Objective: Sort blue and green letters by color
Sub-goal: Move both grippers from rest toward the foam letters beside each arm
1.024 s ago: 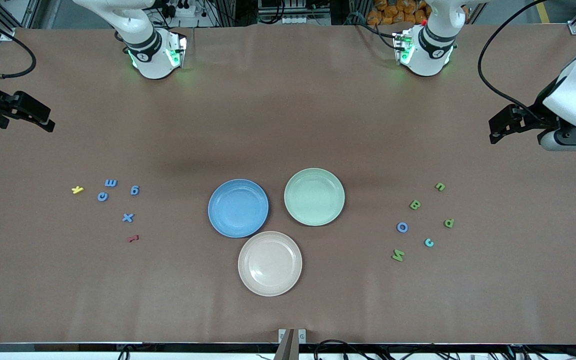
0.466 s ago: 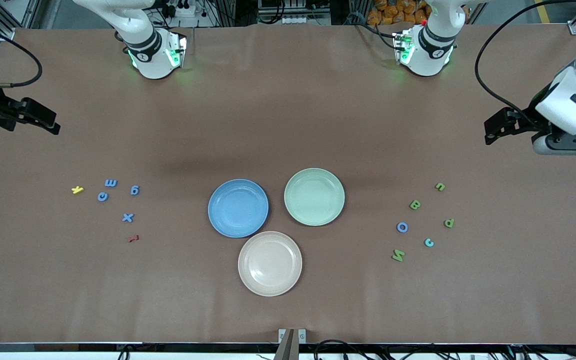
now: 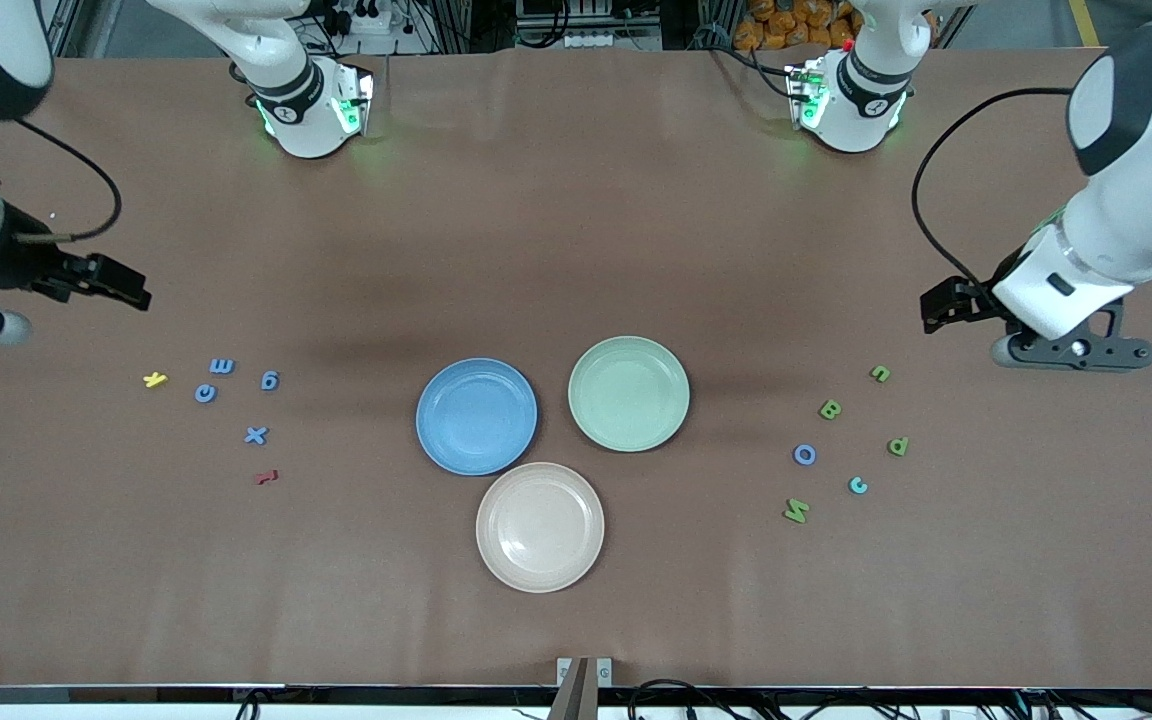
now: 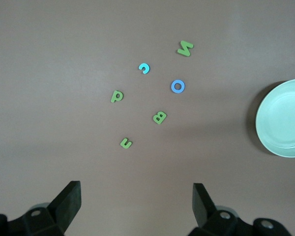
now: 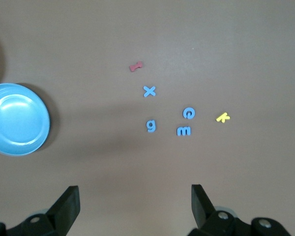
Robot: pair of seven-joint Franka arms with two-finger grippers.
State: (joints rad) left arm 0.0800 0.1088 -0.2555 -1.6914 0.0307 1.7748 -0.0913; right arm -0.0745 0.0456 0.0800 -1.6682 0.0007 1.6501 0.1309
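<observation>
Several blue letters lie toward the right arm's end: m (image 3: 222, 366), e (image 3: 205, 393), g (image 3: 269, 380), x (image 3: 255, 435); the right wrist view shows x (image 5: 149, 91) and g (image 5: 151, 126). Several green letters lie toward the left arm's end: u (image 3: 880, 373), B (image 3: 830, 409), p (image 3: 897, 446), N (image 3: 796, 511), with a blue O (image 3: 804, 455) among them. The left wrist view shows u (image 4: 126, 143), B (image 4: 159, 117) and O (image 4: 177, 86). My left gripper (image 3: 936, 305) (image 4: 136, 189) is open and empty over bare table beside u. My right gripper (image 3: 126, 285) (image 5: 135, 192) is open and empty over bare table beside the blue letters.
A blue plate (image 3: 476, 416), a green plate (image 3: 628, 393) and a beige plate (image 3: 540, 526) sit empty mid-table. A yellow k (image 3: 155, 379) and a dark red letter (image 3: 266, 477) lie by the blue letters. A light cyan c (image 3: 858, 485) lies by the green ones.
Both arms have swung in from the table's ends, bringing each gripper closer to its group of letters. No letter or plate has moved.
</observation>
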